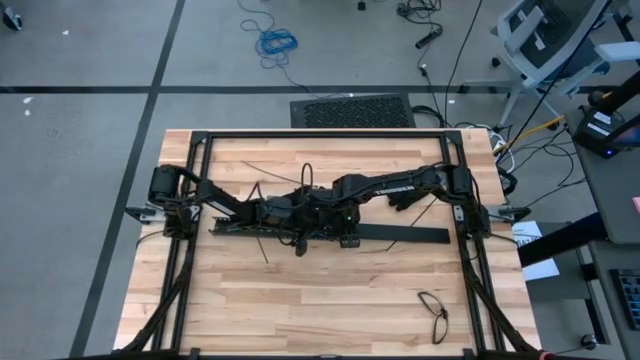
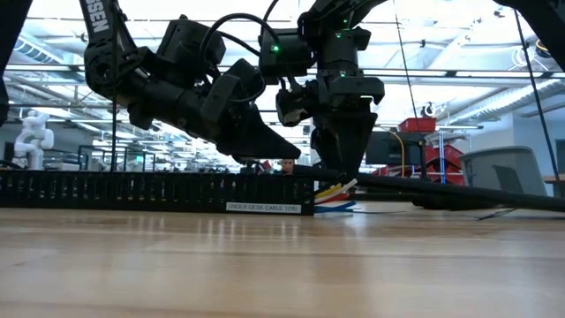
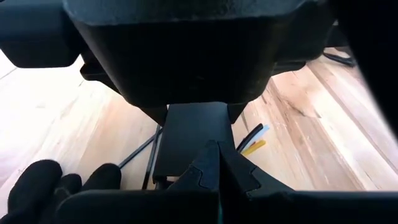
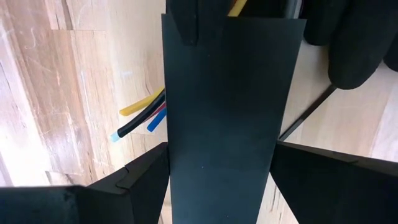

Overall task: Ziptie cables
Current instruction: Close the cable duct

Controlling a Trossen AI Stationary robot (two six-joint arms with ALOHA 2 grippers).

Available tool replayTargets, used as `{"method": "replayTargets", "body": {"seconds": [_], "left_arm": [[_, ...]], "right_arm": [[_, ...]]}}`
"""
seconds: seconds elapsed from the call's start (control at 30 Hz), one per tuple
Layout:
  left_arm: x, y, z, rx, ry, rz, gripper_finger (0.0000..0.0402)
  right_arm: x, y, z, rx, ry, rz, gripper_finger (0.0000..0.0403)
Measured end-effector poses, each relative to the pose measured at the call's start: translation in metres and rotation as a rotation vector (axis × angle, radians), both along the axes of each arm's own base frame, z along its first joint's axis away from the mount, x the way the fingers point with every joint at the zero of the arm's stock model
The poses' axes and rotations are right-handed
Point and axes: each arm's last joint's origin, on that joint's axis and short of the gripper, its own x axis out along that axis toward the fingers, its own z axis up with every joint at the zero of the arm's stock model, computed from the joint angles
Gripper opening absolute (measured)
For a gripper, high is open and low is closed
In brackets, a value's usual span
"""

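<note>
Two dark robot arms meet over the middle of a pale wooden table (image 1: 300, 310), where a long black slotted bar (image 2: 132, 190) lies flat across the boards. The right gripper (image 2: 342, 168) points straight down at one end of the bar, its fingers (image 4: 323, 180) spread wide on either side of a broad flat black strip (image 4: 227, 106); whether they press on it cannot be told. The left gripper (image 2: 265, 146) slants down just beside it, low over the bar, with its fingers (image 3: 214, 165) shut tight, tip against tip, and nothing visible between them. The cables (image 4: 140, 118), thin yellow, black, red and blue wire ends, poke out from under the strip at the bar's end and rest on the wood, right below the right gripper. From table height they show as a small fan of coloured tips (image 2: 335, 196) beside the bar's white label (image 2: 269, 207). A separate loop of dark cable (image 1: 433, 312) lies well apart near the table's front right corner
</note>
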Motion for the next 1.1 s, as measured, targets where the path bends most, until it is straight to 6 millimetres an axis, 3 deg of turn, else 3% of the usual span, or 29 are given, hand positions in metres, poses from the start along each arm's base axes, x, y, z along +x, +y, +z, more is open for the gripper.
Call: {"method": "replayTargets", "body": {"seconds": [0.53, 1.1], "left_arm": [[-0.001, 0.0, 0.001, 0.053, -0.004, -0.011, 0.0], [0.001, 0.001, -0.011, 0.055, 0.068, 0.0, 0.0]], "right_arm": [[0.001, 0.0, 0.001, -0.003, -0.011, -0.003, 0.0256], [0.002, 0.0, 0.0, -0.001, -0.017, -0.003, 0.0256]]}}
